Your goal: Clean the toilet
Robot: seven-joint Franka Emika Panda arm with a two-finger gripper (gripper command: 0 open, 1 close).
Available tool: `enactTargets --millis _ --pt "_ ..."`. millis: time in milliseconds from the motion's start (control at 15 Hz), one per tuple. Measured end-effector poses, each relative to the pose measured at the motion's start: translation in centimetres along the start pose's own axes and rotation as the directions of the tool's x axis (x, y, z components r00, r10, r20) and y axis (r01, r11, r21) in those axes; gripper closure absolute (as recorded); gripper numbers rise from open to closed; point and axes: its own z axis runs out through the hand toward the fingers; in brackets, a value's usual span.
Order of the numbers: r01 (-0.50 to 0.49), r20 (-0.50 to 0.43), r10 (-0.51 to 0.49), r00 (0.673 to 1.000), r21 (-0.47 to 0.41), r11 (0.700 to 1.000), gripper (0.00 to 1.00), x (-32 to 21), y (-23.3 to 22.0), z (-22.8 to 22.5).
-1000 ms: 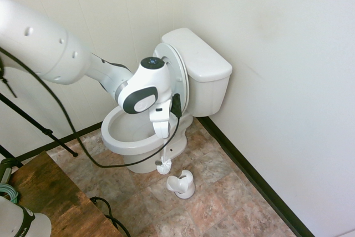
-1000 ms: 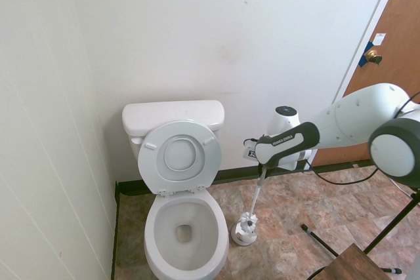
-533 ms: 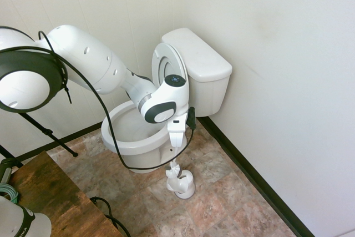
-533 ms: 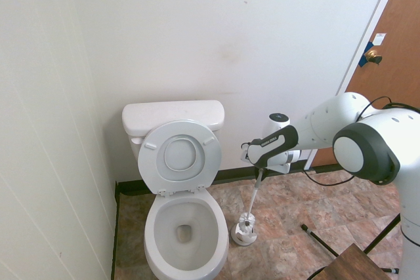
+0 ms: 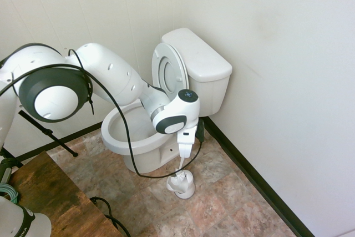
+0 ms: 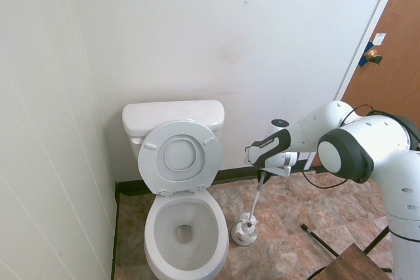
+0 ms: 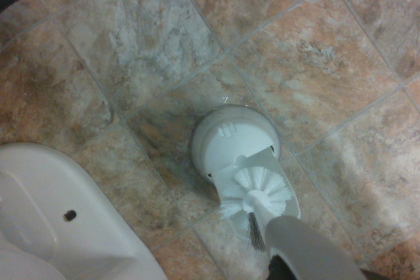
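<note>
Tiled floor (image 5: pixel 222 192) beside toilet (image 5: pixel 138 137): hand (image 5: pixel 187 151) grips brush (image 6: pixel 250 218) over holder (image 5: pixel 181 186).

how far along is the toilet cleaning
Seemingly near the end. Done: can't confirm scrubbing; the toilet stands lid up, bowl clear of the brush. In hand: the gripper is shut on the brush, head at the holder. Left: seat it and let go.

Tile floor (image 5: pixel 222 192): toilet (image 5: pixel 138 142) + brush holder (image 5: pixel 182 184) just beside.
</note>
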Motion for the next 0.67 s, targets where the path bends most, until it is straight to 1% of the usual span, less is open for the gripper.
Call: enactTargets --millis 333,533,667 --pt "0.005 0.007 -0.005 1.000 -0.054 0.999 1.00 0.0 -2.3 7.6" --pt "0.006 0.011 -0.006 1.000 -0.070 0.998 1.00 0.6 -3.9 9.9" --pt "0.007 0.019 -0.005 1.000 -0.080 0.997 1.00 0.9 -5.1 10.1"
